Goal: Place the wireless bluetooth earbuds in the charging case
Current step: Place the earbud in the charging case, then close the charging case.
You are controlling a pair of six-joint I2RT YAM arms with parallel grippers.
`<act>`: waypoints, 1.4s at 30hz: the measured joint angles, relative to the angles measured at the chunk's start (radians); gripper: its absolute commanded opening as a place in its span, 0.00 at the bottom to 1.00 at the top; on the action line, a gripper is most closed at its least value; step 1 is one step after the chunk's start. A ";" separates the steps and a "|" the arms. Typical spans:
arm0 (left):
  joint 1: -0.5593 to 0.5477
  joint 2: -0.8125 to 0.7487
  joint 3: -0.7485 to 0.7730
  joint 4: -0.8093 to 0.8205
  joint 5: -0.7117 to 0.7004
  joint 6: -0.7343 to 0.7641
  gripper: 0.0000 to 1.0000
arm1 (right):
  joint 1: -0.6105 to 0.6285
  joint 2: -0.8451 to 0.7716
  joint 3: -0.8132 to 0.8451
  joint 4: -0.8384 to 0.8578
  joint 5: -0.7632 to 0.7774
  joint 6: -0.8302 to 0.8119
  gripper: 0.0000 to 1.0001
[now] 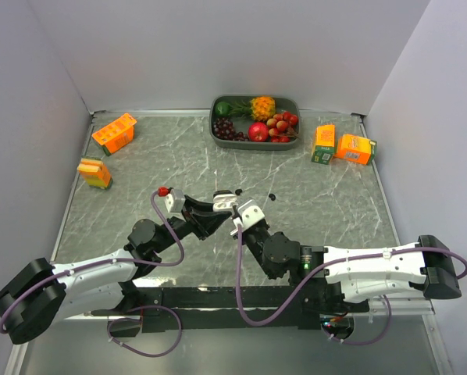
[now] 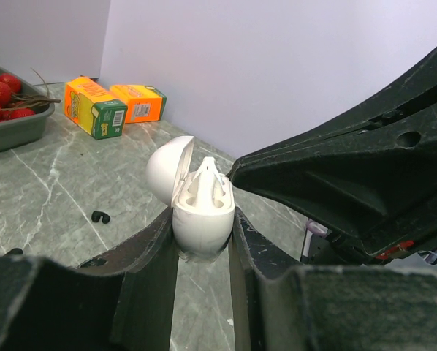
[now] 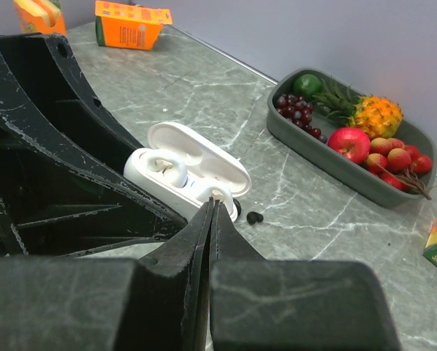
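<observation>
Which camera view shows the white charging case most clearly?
The right wrist view: the charging case is seen from above, open, with its inside visible. The left wrist view shows it end-on, held by the left pincer. The top external view shows only a small white patch.

The black left gripper (image 2: 202, 223) clamps the white oval plastic charging case (image 2: 204, 201), lid raised; the black right gripper (image 3: 213, 208), fingers pressed together, points closely at it, leaving little room between. A small glossy black earbud (image 3: 254, 217) lies just beside. Bare grey marble table (image 1: 335, 207) stretches to the grey plastic fruit tray (image 1: 253, 144) and orange cardboard cartons (image 1: 114, 133) near the edges.
</observation>
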 measured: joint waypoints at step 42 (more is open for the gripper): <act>0.027 0.000 0.019 0.009 0.454 -0.037 0.01 | -0.296 -0.039 0.459 -0.817 -0.510 0.375 0.59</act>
